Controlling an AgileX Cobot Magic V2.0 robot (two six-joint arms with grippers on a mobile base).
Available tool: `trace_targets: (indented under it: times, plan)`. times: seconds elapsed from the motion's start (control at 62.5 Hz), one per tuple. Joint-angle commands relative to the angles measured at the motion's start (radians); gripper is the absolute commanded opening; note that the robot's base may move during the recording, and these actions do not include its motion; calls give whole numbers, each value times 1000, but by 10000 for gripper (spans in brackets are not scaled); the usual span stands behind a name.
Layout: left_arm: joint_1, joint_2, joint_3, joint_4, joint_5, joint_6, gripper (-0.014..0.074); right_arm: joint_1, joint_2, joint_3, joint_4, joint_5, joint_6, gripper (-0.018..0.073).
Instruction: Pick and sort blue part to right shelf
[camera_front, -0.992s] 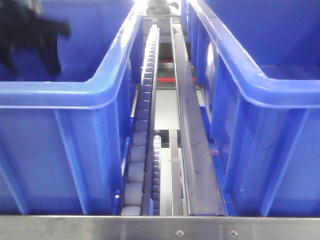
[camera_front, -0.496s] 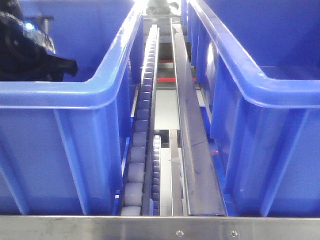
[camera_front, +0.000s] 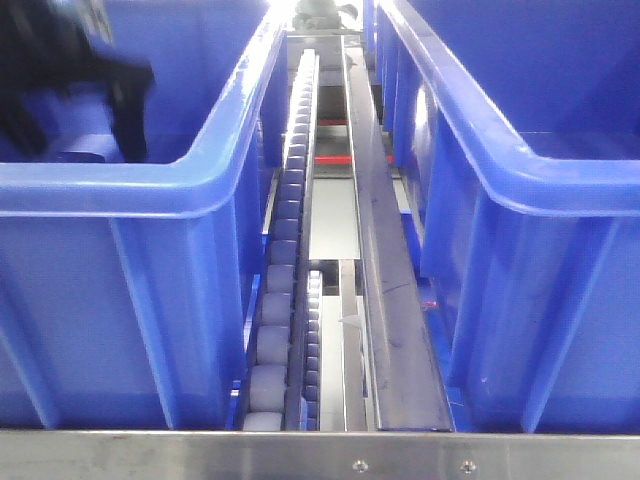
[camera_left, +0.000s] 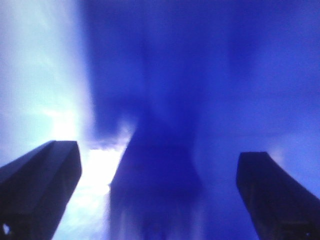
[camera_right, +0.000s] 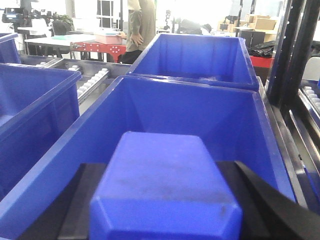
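**Blue part held over a bin on the right shelf**

The right pincer (camera_right: 162, 202) is clamped on the blue part (camera_right: 162, 165), a chunky block with cut corners, its black fingers (camera_right: 260, 210) pressing on either side. The part hangs above the open mouth of a blue bin (camera_right: 190, 85), which looks bare as far as the wrist view shows. A second bin (camera_right: 200, 52) stands behind it, and rollers (camera_right: 90, 82) run off to the left.

The left pincer (camera_left: 157, 195) is deep inside the left bin (camera_front: 150, 190) with its fingers (camera_left: 40, 190) spread apart. A blurred blue shape sits between them. Whether they touch it cannot be told.

In the front view the roller track (camera_front: 285, 250) and steel rail (camera_front: 385, 300) of the right shelf run between the two bins.

The step in hand looks like the placing: the pick on the right side is done and the drop is not. The next move calls for lowering the part inside the bin walls, clear of the rim, then opening the fingers. Letting go from this height risks a bounce.
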Motion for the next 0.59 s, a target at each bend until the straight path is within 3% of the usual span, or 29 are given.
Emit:
trace_targets:
  times: [0.0,0.112,0.288,0.432,0.576]
  plan:
    - [-14,-140,-9,3,-27,6,708,0,8,-31,-13,-89,-6,184]
    - [-36,-274,66,17,-62,6,640,0,8,-31,-13,-86,-6,184]
    - [-66,-523,245,32,-130,6,419,0,51,-31,-13,-71,-6,184]
    - [-66,-746,395,54,-204,6,246,0,194,-36,-10,-99,-6,184]
    - [-66,-930,495,110,-254,6,161,0,394,-67,45,-139,-5,184]
